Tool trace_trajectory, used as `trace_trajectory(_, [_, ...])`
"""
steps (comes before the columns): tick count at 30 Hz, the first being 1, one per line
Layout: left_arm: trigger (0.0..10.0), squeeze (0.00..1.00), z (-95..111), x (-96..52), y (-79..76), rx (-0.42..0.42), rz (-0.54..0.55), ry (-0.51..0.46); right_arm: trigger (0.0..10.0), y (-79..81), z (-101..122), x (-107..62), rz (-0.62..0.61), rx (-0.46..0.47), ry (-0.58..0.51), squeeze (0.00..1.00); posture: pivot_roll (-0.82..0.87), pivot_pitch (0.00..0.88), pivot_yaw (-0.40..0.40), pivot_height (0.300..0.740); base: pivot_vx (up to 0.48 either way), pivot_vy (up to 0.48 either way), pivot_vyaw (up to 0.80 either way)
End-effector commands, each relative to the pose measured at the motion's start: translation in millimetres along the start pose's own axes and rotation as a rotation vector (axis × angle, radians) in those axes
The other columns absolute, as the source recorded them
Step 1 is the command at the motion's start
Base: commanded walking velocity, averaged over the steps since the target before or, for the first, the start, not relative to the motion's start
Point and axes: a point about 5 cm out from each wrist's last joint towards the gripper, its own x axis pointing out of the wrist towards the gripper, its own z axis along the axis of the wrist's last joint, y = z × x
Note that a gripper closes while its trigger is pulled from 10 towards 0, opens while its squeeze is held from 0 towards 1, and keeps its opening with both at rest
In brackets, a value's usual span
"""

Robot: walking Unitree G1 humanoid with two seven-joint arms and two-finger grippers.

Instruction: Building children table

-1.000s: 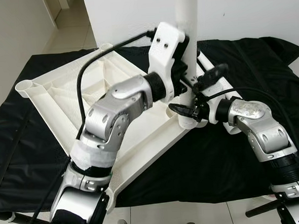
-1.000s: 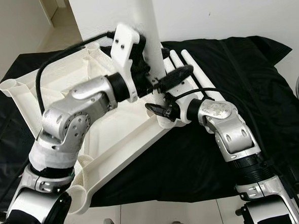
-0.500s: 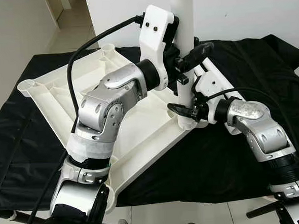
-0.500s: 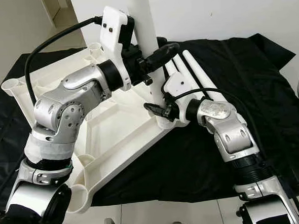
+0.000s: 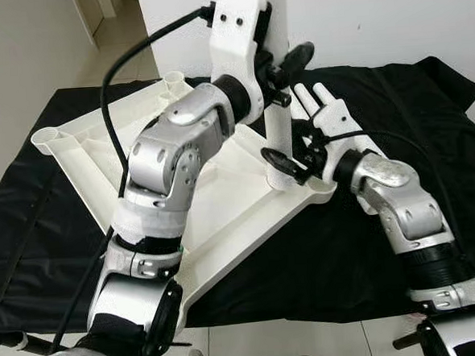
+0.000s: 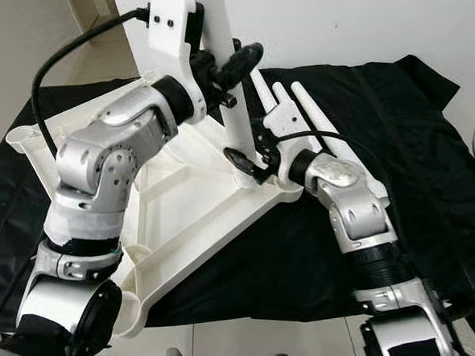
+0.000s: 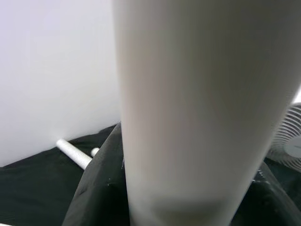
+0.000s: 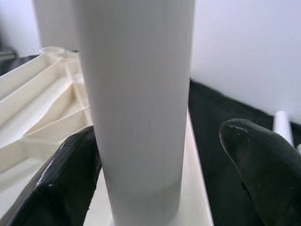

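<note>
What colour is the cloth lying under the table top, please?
Black; the cloth shows best in the right eye view.

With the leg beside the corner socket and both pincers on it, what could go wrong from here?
1. The leg is beside the top's corner socket near the top's edge; a sideways push from the left pincer could move it farther off.
2. The right pincer is open around the leg's base, one finger touching it, so it may not steady the leg.
3. The spare legs lie just behind and could get knocked.
</note>
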Motion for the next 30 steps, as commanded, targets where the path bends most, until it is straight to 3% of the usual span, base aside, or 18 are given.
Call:
trace_trajectory(1, [10.0, 0.0, 8, 1.4, 0.2, 0.022, 0.021, -0.019, 10.0, -1.1, 1, 3.0, -0.03, -0.011, 0.001, 1.0, -0.15, 0.0, 0.057, 0.74, 0.0, 0.0, 0.0])
trace_trajectory(3, [10.0, 0.0, 10, 2.6, 0.3, 0.035, 0.033, -0.025, 10.0, 0.2, 1, 6.4, -0.06, -0.023, 0.0, 1.0, -0.15, 0.0, 0.053, 0.74, 0.0, 0.0, 0.0])
trace_trajectory(4, [10.0, 0.0, 13, 5.0, 0.7, 0.05, 0.056, -0.034, 10.0, 5.2, 2, 12.4, -0.098, -0.024, 0.0, 0.39, -0.15, 0.0, 0.053, 0.74, 0.0, 0.0, 0.0])
trace_trajectory(5, [10.0, 0.0, 13, 5.0, 0.7, 0.05, 0.056, -0.034, 10.0, 5.2, 2, 12.4, -0.098, -0.024, 0.0, 0.39, -0.15, 0.0, 0.053, 0.74, 0.0, 0.0, 0.0])
trace_trajectory(6, [10.0, 0.0, 14, 7.8, 1.0, 0.067, 0.082, -0.036, 10.0, 11.6, 2, 19.3, -0.142, -0.029, 0.004, 0.0, -0.15, 0.0, 0.051, 0.74, 0.0, 0.0, 0.0])
trace_trajectory(11, [10.0, 0.0, 17, 16.1, -1.2, 0.02, 0.141, -0.048, 10.0, 31.8, -1, 38.0, -0.252, -0.032, 0.013, 0.0, -0.15, 0.0, 0.047, 0.74, 0.0, 0.0, 0.0])
trace_trajectory(16, [10.0, 0.0, 21, 20.4, -4.4, 0.017, 0.151, -0.057, 10.0, 34.1, 2, 47.0, -0.374, -0.005, -0.009, 0.0, -0.14, 0.0, 0.045, 0.74, 0.0, 0.0, 0.0])
trace_trajectory(20, [10.0, 0.0, 25, 24.1, -7.1, 0.0, 0.151, -0.071, 10.0, 30.4, 5, 50.5, -0.54, -0.004, -0.025, 0.0, -0.14, 0.0, 0.043, 0.74, 0.0, 0.0, 0.0])
trace_trajectory(30, [10.0, 0.0, 29, 27.7, -10.3, -0.001, 0.151, -0.076, 10.0, 29.1, 4, 51.4, -0.639, -0.03, 0.007, 0.0, -0.13, 0.0, 0.039, 0.74, 0.0, 0.0, 0.0])
